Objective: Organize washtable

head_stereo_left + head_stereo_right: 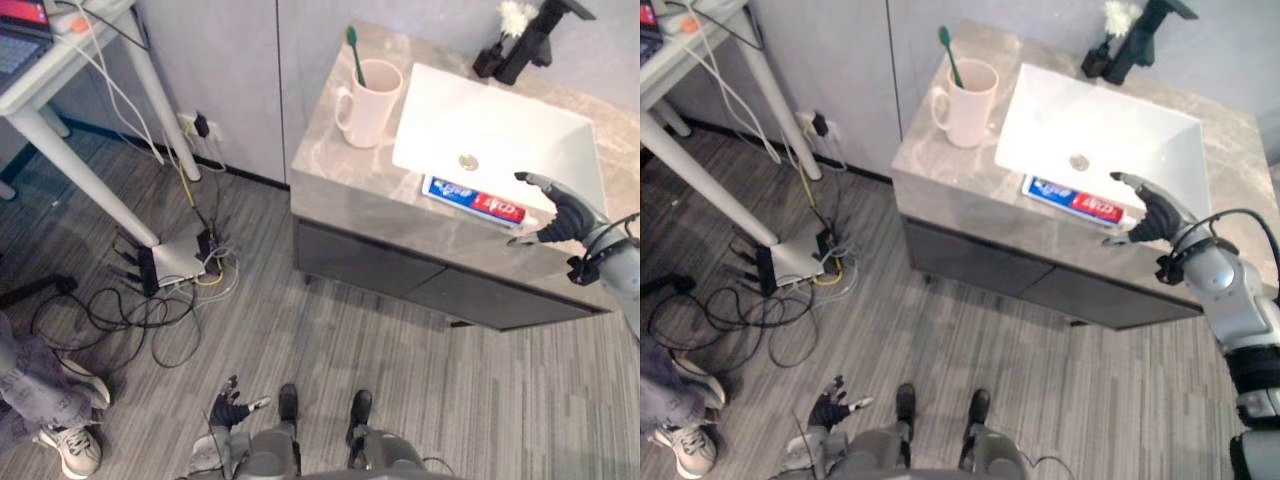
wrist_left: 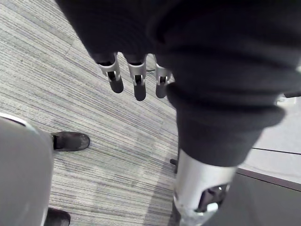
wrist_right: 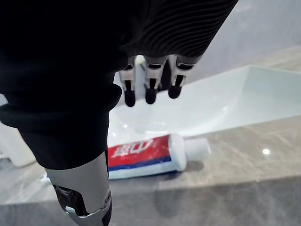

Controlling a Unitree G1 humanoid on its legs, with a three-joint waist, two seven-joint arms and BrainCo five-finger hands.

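Grey stone-look washtable top (image 1: 340,175): red-white-blue toothpaste tube (image 1: 470,198) lies at front edge beside white basin (image 1: 500,130), right hand (image 1: 560,215) hovers over it open-fingered, left hand (image 1: 230,408) hangs relaxed, so the reach is likely in hand; next, lower and grip.

Our right arm comes in from four o'clock, the silver forearm angled up to the dark ribbed wrist. Our right hand (image 1: 560,214) sits at three o'clock, its fingers (image 3: 150,92) loosely extended with the thumb held apart, gripping nothing. Our left arm hangs down at our side. Our left hand (image 1: 232,409) is low at seven o'clock, fingers (image 2: 139,89) relaxed, spread and empty.
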